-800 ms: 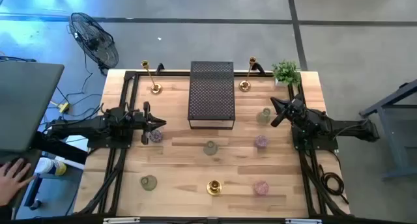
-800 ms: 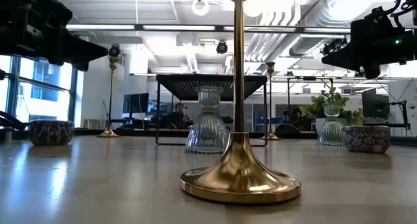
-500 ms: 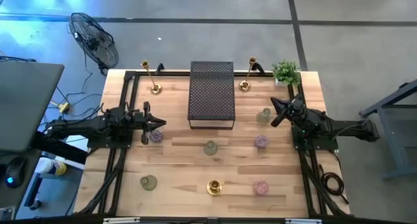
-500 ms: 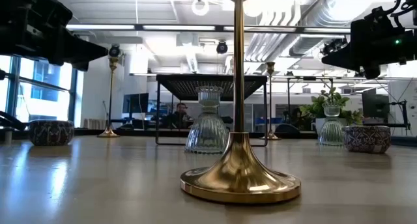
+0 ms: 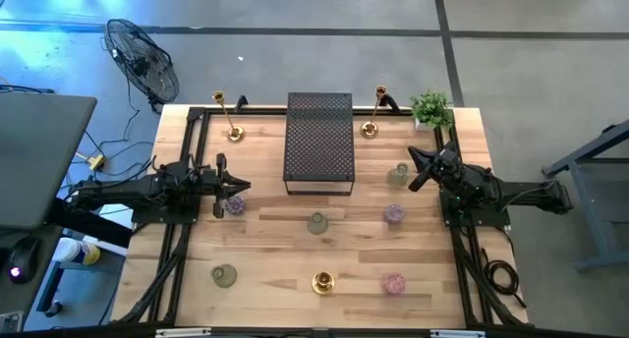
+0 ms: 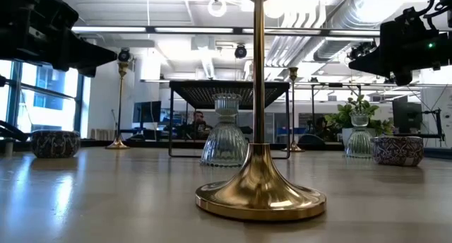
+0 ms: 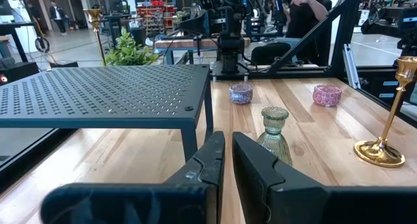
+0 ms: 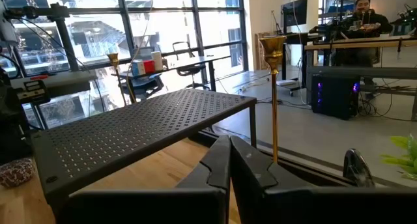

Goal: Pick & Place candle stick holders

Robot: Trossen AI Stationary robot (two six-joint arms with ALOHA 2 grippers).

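Low view: shiny gold candlestick (image 6: 260, 186), slim stem, flared round base; left gripper (image 7: 225, 168) and right gripper (image 8: 229, 162) far apart.

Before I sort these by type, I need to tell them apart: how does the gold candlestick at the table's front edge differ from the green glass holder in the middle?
The gold candlestick is opaque polished metal; the green glass holder is see-through ribbed glass. The candlestick is a thin tall stem on a wide flared base; the glass holder is squat and bell-shaped with a small cup on top. The candlestick stands near the front edge; the glass holder stands just in front of the black mesh stand. Both stand upright, untouched.
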